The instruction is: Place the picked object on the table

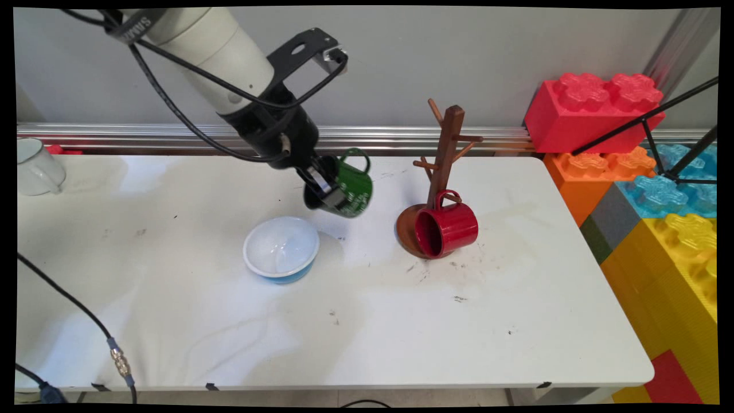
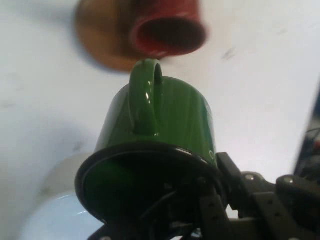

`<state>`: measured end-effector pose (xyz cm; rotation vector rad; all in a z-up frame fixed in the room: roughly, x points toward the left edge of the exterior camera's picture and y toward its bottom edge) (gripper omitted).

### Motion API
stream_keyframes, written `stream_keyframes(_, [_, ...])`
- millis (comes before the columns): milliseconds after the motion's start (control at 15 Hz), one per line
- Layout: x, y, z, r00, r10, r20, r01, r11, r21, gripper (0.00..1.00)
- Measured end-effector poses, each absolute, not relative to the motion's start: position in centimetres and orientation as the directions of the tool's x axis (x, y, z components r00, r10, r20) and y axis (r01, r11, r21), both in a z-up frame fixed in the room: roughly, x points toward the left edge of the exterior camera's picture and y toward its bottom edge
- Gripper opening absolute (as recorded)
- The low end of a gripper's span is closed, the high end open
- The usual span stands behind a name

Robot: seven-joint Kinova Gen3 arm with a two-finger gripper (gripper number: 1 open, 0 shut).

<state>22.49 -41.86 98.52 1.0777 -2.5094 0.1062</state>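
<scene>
My gripper is shut on the rim of a green mug, which hangs tilted above the table with its handle pointing up and back. In the hand view the green mug fills the centre, its handle toward the top, and my gripper clamps its dark rim. A white bowl with a blue base sits on the table just below and left of the mug. To the right stands a wooden mug tree, with a red mug hanging by its handle from a low peg over the tree's round base.
A white mug stands at the table's far left edge. Large toy bricks, red, orange, blue and yellow, are stacked beyond the table's right edge. Black cables cross the near left corner.
</scene>
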Motion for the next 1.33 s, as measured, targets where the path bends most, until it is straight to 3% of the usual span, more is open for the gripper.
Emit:
stream_keyframes(600, [24.8, -49.4, 96.5, -0.724, -0.639, 0.259, -0.675, 0.734, -0.077, 0.0])
stream_keyframes(1333, [24.4, -56.9, 89.7, -0.743, -0.661, 0.11, -0.67, 0.731, -0.129, 0.0])
